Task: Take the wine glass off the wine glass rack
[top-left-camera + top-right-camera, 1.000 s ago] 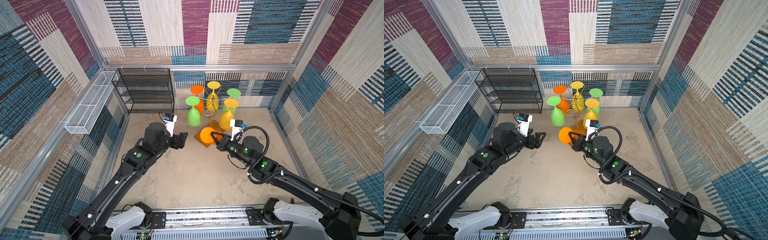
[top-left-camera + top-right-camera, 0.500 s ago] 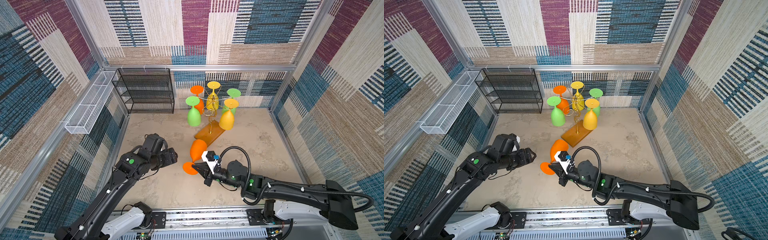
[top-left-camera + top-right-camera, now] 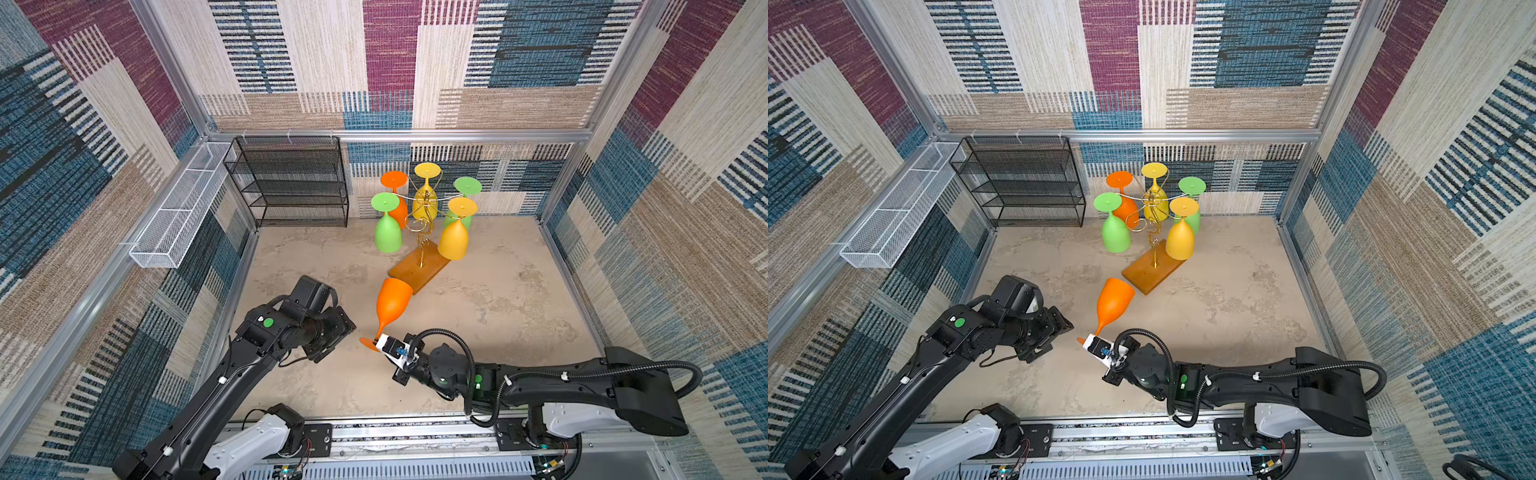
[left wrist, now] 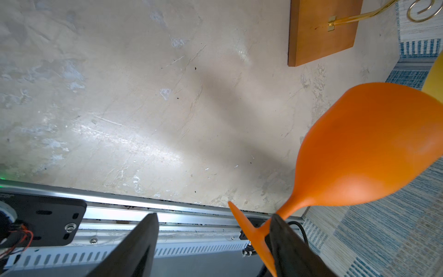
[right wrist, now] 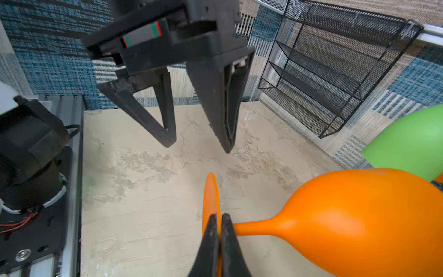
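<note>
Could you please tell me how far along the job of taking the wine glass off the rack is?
Done: the orange glass is off the rack, where five other glasses hang. In hand: the right hand is shut on its foot, holding it tilted in the air; the left hand is open near it. Left: probably only setting it down, or passing it over.

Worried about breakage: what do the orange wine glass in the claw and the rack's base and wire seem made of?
The orange wine glass looks opaque, matte and evenly coloured: probably plastic. The rack base: orange-brown, smooth, glossy, likely varnished wood. The wire: shiny gold, likely metal.
</note>
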### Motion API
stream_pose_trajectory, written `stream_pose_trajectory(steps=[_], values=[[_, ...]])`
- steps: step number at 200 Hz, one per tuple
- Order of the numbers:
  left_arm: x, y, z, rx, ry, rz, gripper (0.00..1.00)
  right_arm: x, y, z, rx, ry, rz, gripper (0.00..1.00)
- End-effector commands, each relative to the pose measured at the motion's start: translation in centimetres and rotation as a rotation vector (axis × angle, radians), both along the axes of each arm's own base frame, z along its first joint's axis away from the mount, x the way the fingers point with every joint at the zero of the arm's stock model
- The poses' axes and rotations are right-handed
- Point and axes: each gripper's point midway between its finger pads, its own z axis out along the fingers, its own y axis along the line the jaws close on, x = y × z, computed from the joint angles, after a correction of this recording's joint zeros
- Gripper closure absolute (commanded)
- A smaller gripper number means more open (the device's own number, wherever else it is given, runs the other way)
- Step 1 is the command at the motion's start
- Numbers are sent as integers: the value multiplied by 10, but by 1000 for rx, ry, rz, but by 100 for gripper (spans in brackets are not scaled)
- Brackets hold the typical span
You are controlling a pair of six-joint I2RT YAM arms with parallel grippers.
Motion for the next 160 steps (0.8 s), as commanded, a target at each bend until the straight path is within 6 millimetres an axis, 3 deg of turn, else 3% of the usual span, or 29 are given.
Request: stream_pose_trajectory(steps=[1, 76, 160], values=[[0, -14, 0, -101, 59, 55, 30, 16, 0, 14, -1, -99, -94, 100], [15, -35, -14, -237, 137, 121, 33, 29, 8, 14, -78, -216, -149, 100], [18, -10, -2, -270, 113, 180, 35, 29, 5, 2, -117, -217, -157, 100]])
